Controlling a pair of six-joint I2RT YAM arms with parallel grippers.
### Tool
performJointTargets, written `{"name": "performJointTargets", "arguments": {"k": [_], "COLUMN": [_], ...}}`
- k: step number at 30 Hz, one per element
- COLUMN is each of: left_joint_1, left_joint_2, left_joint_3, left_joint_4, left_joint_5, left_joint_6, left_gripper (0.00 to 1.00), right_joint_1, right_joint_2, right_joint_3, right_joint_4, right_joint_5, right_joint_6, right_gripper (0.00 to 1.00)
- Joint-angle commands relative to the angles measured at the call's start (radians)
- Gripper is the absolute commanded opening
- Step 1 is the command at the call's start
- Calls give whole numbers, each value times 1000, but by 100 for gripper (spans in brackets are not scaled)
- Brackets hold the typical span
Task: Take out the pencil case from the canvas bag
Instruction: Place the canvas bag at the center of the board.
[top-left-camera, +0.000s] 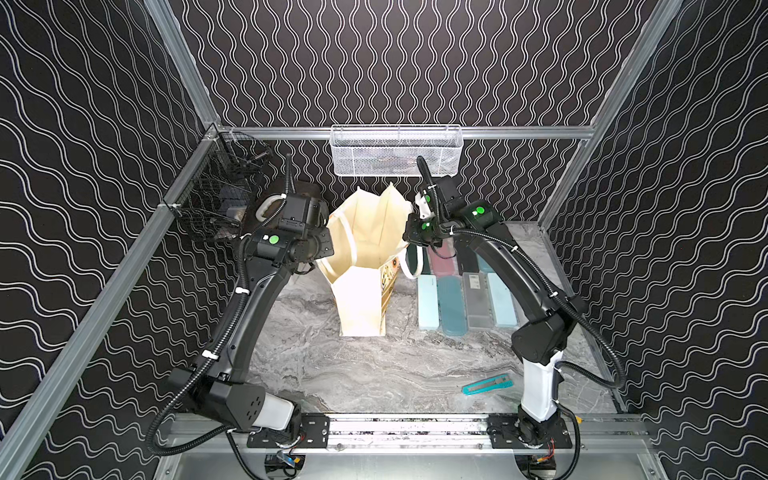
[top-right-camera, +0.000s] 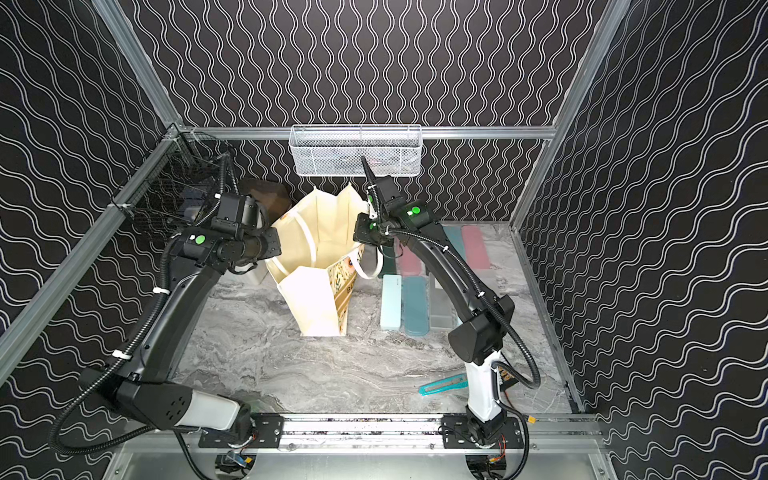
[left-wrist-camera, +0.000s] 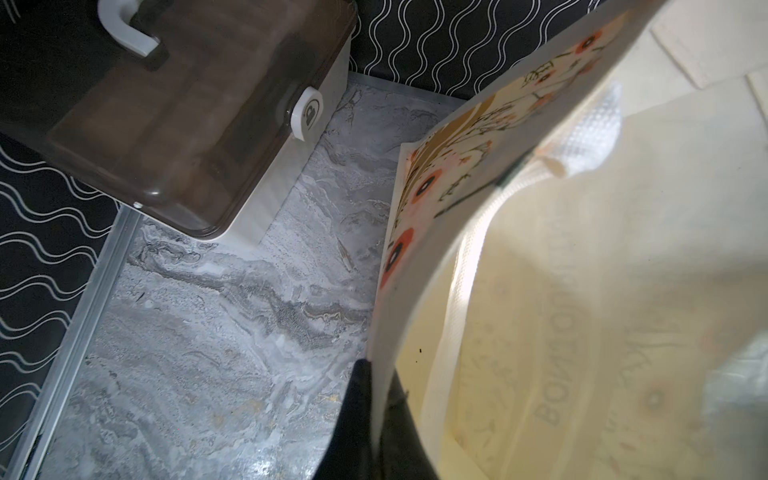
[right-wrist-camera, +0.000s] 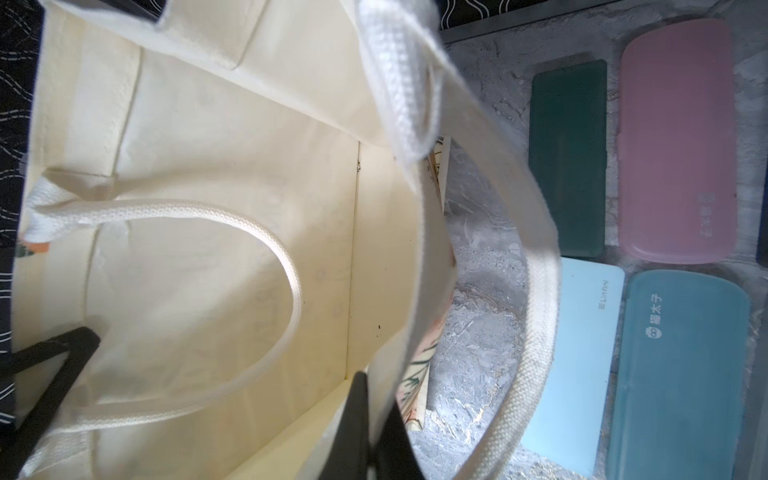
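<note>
The cream canvas bag (top-left-camera: 361, 299) (top-right-camera: 311, 303) stands upright mid-table with its mouth spread wide. My left gripper (left-wrist-camera: 376, 374) is shut on the rim of the floral-printed side (left-wrist-camera: 440, 166). On the opposite rim, my right gripper (right-wrist-camera: 370, 386) is shut on the bag's edge. Looking into the bag (right-wrist-camera: 208, 166) from the right wrist, I see cream lining, a loop handle (right-wrist-camera: 266, 257) and the left fingers (right-wrist-camera: 54, 353); no pencil case shows inside. Several pencil cases lie in rows on the table right of the bag, among them a pink one (right-wrist-camera: 677, 141) and a teal one (top-left-camera: 451, 305).
A brown-lidded white box (left-wrist-camera: 166, 104) stands at the back left, close to the bag. A white mesh basket (top-left-camera: 397, 151) hangs on the back rail and a black wire basket (top-left-camera: 216, 195) on the left rail. A teal utility knife (top-left-camera: 487, 384) lies near the front right.
</note>
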Motion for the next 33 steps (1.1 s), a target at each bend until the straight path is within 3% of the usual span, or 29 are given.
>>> {"name": "performJointTargets", "arguments": {"k": [1, 6, 11, 13, 17, 18, 23, 26, 33], "left_joint_1": [4, 20, 40, 50, 64, 66, 73, 72, 73], "left_joint_2": [2, 5, 12, 10, -2, -7, -75, -173, -470], "left_joint_3": [-20, -66, -92, -88, -53, -39, -12, -70, -363], "left_joint_4": [60, 92, 113, 113, 106, 102, 114, 177, 318], "left_joint_5": [20, 50, 99, 110, 110, 107, 83, 54, -50], "left_joint_6": [-12, -26, -25, -25, -11, -3, 52, 100, 216], "left_gripper": [0, 5, 21, 31, 64, 76, 99, 99, 99], "right_joint_1": [-8, -14, -15, -15, -17, -18, -33, -46, -104], "right_joint_2": [35, 62, 74, 75, 59, 50, -46, -152, -494], "right_joint_3": [19, -8, -13, -3, 12, 12, -17, -117, -584], "right_joint_4": [22, 36, 51, 50, 52, 56, 86, 145, 424], "right_joint_5": [-12, -51, -73, -80, -84, -85, -78, -38, 87], "right_joint_6": [-21, -18, -14, -15, -17, -19, -33, -54, -81], "right_gripper": [0, 4, 18, 25, 41, 47, 85, 99, 99]}}
